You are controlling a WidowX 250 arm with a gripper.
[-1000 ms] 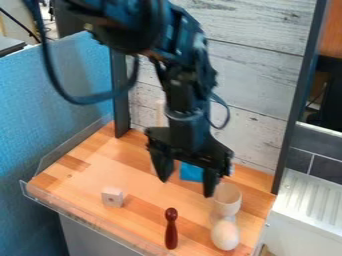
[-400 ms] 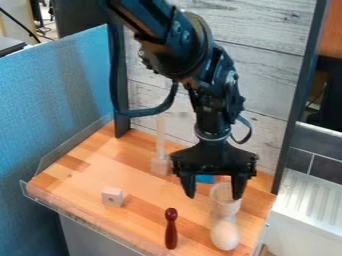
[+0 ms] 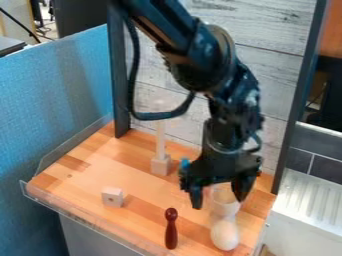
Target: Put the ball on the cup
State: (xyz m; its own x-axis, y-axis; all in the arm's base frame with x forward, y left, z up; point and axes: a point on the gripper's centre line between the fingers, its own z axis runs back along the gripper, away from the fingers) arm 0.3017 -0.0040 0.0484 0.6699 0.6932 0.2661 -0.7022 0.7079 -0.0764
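Note:
The black gripper (image 3: 219, 201) hangs over the right part of the wooden table, its two fingers spread apart with nothing held. Its right finger partly covers the rim of the pale wooden cup (image 3: 224, 205), which stands behind the ball. The pale, egg-like ball (image 3: 225, 235) lies near the front right edge, just in front of the cup and below the gripper in the view.
A dark red pin-shaped piece (image 3: 172, 229) lies left of the ball. Farther left is a small wooden block with a hole (image 3: 112, 197). A post on a square base (image 3: 160, 165) stands behind, beside a blue object (image 3: 185, 163). A clear rim (image 3: 87, 220) edges the table (image 3: 137, 175).
The gripper has moved right and somewhat toward the front, and has turned markedly. More of the post and its base is now uncovered. The ball and cup have stayed in place.

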